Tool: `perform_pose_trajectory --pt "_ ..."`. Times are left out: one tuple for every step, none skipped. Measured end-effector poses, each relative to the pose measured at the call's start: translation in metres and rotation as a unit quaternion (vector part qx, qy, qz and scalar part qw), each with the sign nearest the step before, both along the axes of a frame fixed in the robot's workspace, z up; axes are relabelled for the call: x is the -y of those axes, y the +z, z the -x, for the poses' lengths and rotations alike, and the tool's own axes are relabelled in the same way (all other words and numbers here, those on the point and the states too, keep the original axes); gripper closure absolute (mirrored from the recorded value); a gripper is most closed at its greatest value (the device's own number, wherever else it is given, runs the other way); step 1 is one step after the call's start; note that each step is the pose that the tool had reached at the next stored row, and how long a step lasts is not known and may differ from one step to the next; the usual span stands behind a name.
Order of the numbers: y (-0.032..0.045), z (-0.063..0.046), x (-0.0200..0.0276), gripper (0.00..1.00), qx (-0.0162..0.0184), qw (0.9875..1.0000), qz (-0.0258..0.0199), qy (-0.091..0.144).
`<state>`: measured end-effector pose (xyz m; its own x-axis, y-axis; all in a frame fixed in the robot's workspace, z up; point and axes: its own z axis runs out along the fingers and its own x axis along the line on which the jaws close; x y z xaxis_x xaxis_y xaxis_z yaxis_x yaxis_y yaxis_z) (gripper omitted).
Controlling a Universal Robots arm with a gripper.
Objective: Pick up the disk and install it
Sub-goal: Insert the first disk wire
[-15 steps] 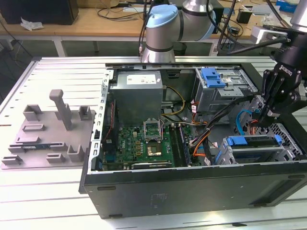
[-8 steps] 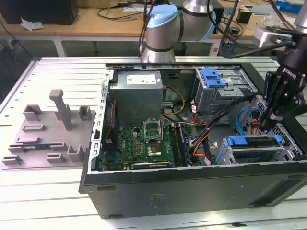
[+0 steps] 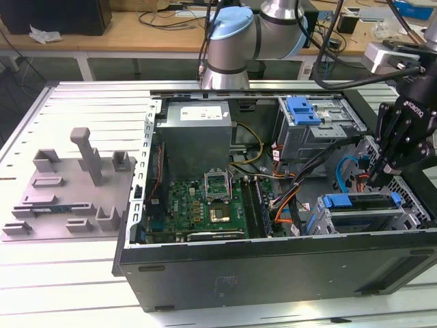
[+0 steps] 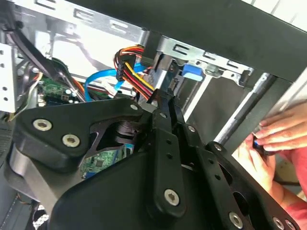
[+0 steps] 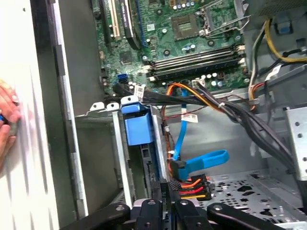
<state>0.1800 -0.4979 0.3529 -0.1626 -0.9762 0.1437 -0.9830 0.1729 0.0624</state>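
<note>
The disk (image 3: 362, 201) sits edge-up in the lower drive bay at the exterior view's right end of the open computer case (image 3: 205, 266), its blue bracket running along its top. In the first wrist view the disk's blue bracket tab (image 5: 136, 125) caps the slot of the grey bay. My gripper (image 3: 379, 172) hangs just above the bay's far end, by the cable plugs. Its fingers (image 4: 163, 103) look closed on something thin between them, their tips next to the orange-and-red power plug (image 5: 194, 187) and the blue data cable (image 5: 204, 160).
A person's hand (image 4: 278, 134) rests outside the case wall beside the bay, also visible as a hand (image 5: 7, 120) in the first wrist view. An upper cage with a blue latch (image 3: 304, 109) stands behind. A grey fixture (image 3: 75, 184) with posts lies on the table at the exterior view's left.
</note>
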Motion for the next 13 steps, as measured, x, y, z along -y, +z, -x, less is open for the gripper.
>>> perform_pose_trajectory --pt "0.0001 0.000 0.0004 0.83 0.0000 1.0000 -0.0047 0.001" --pt "0.0003 0.000 0.0012 0.83 0.0001 0.9999 -0.0129 0.003" --pt "0.0005 0.000 0.0018 0.83 0.0001 0.9998 -0.0176 0.003" --pt "0.0009 0.000 0.0028 0.83 0.0003 0.9997 -0.0238 0.005" --pt "0.0012 0.001 0.0036 0.83 0.0004 0.9996 -0.0267 0.006" --pt "0.0015 0.001 0.0044 0.83 0.0005 0.9996 -0.0290 0.007" --pt "0.0017 0.001 0.0053 0.83 0.0007 0.9995 -0.0307 0.007" --pt "0.0020 0.001 0.0064 0.83 0.0009 0.9995 -0.0321 0.008" --pt "0.0023 0.001 0.0080 0.83 0.0012 0.9994 -0.0333 0.009" --pt "0.0026 0.001 0.0098 0.83 0.0014 0.9994 -0.0337 0.010" --pt "0.0029 0.001 0.0123 0.83 0.0018 0.9994 -0.0341 0.010" --pt "0.0032 0.001 0.0143 0.83 0.0020 0.9994 -0.0343 0.011" --pt "0.0035 0.002 0.0169 0.83 0.0024 0.9993 -0.0349 0.011"
